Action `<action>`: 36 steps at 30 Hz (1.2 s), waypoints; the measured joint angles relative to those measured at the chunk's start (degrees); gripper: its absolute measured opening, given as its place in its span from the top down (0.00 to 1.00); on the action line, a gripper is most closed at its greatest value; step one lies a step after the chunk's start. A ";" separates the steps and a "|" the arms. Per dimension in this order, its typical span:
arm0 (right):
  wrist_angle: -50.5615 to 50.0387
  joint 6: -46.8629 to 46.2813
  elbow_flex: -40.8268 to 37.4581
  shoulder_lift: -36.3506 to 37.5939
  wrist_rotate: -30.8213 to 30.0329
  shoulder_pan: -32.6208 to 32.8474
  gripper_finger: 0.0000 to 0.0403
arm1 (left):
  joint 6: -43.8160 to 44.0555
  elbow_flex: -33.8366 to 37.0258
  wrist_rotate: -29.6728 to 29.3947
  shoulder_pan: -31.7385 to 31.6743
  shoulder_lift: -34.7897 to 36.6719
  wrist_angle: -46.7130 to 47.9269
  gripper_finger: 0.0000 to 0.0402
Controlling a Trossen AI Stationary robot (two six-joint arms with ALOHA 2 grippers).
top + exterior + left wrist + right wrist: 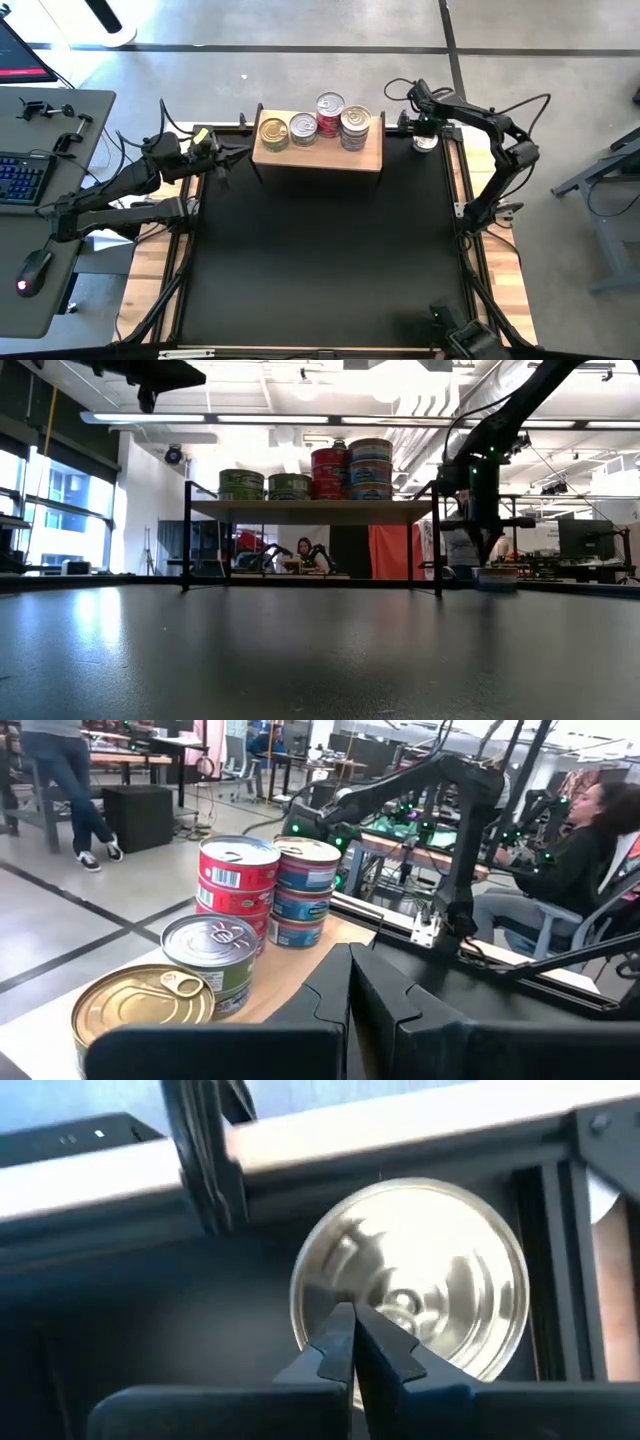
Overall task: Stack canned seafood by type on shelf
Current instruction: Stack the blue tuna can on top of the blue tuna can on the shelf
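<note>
Right tool (424,128), fingers pressed together and empty, hovers over the last loose silver-lidded tin (426,142) on the black surface (320,260) just right of the shelf (365,158); it likely must spread to grasp. Shelf: four stacks, ten tins visible. Left tool (240,152), pressed together, waits by the shelf's left end.
</note>
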State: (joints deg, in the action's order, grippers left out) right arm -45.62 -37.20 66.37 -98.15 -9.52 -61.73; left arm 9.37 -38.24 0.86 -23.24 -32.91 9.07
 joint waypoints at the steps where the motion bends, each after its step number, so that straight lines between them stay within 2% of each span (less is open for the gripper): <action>1: 0.05 0.24 0.56 0.00 -0.22 -0.23 1.00 | 0.00 0.00 -0.02 0.00 -0.08 0.03 1.00; 4: 0.74 0.86 1.47 -0.21 -2.35 -1.23 1.00 | -0.01 0.00 -0.07 0.00 -0.45 0.05 1.00; 12: -2.24 2.40 1.54 -3.72 -1.22 -2.80 1.00 | 0.48 0.00 -0.09 0.00 -0.94 0.07 1.00; 19: -8.06 5.66 1.55 -3.56 -0.04 3.16 1.00 | 0.52 0.00 -0.09 0.04 -0.90 0.07 1.00; 24: -17.19 7.67 1.26 -3.77 -2.85 7.78 1.00 | 0.49 0.00 -0.07 0.07 -0.90 0.10 1.00; 29: -20.44 7.62 1.00 -3.87 -2.91 11.00 1.00 | -1.76 0.00 0.96 0.07 -0.90 0.12 1.00; 36: -18.45 6.12 -9.55 0.82 -3.42 14.41 1.00 | -2.06 0.00 3.56 0.07 -0.39 0.15 1.00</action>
State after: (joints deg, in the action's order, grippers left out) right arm -64.07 -31.07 56.81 -97.33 -12.94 -47.31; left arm 7.31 -38.24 4.43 -23.18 -33.30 9.22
